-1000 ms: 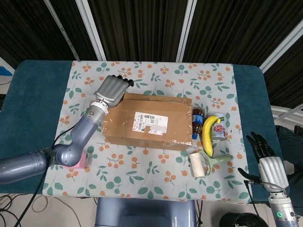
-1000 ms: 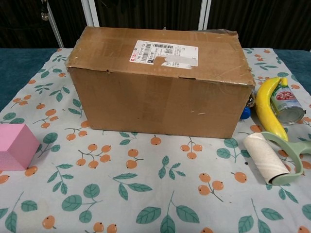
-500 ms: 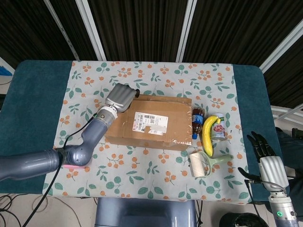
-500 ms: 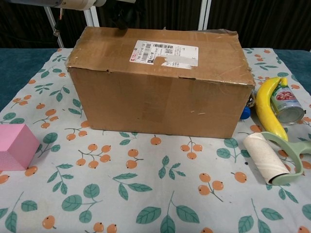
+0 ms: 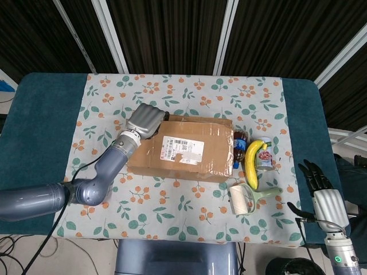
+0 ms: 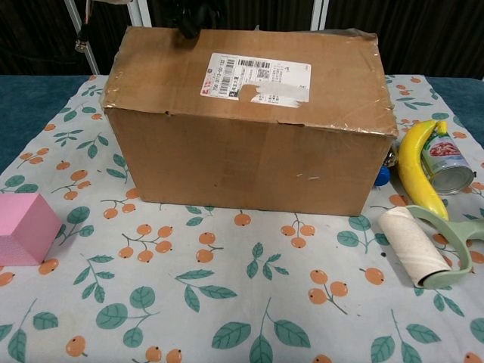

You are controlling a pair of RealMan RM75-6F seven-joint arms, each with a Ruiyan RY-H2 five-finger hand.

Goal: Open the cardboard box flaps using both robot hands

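The brown cardboard box point(image 5: 183, 150) lies mid-table with a white shipping label on top; the chest view shows its front wall point(image 6: 249, 155) close up. My left hand point(image 5: 147, 120) sits on the box's far left top corner, fingers curled over the rear edge of the top flap point(image 6: 249, 72). That flap tilts up at the back. Dark fingertips point(image 6: 189, 19) show at the flap's far edge in the chest view. My right hand point(image 5: 322, 193) hangs off the table at the lower right, fingers spread, holding nothing.
Right of the box lie a small bottle point(image 5: 239, 148), a banana point(image 5: 252, 163), a tin can point(image 5: 265, 161) and a lint roller point(image 5: 243, 199). A pink block point(image 6: 23, 227) stands front left on the floral cloth point(image 5: 172, 217).
My left hand has slid right from beside the box onto its far left corner and closed over the top flap's rear edge. The flap's back has risen slightly. The right hand has not moved.
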